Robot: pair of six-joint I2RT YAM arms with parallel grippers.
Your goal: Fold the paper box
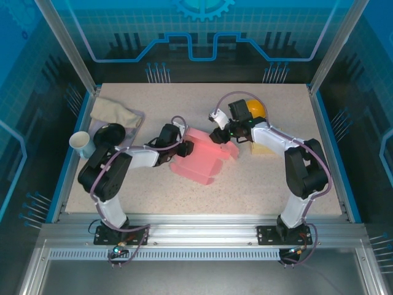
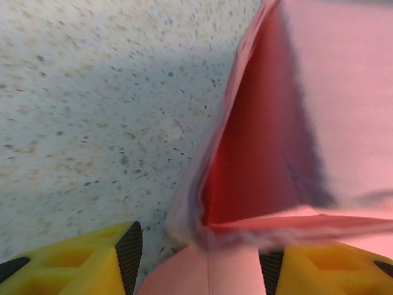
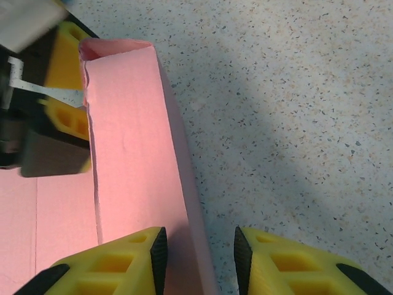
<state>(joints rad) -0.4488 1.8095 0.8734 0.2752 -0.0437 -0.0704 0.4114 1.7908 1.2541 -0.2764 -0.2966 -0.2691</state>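
Nearest, crops yellow fingers (image 3: 116, 264) at the frame's foot and shows part of the pink paper box (image 1: 199, 169) under both wrists, between the grippers. Straddles its upright wall with the right gripper (image 3: 198, 255), jaws narrowly apart, outer pad clear. Brackets a blurred folded corner with the left gripper (image 2: 199, 261), jaws wider. Leaves bare table (image 1: 184, 104) beyond both.

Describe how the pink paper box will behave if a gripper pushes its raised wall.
Probably floppy: the paper box is thin sheet, and its raised wall stands on a single crease, so it would likely bend rather than resist. Likely light too; resting loose on the table, it may slide when pushed.
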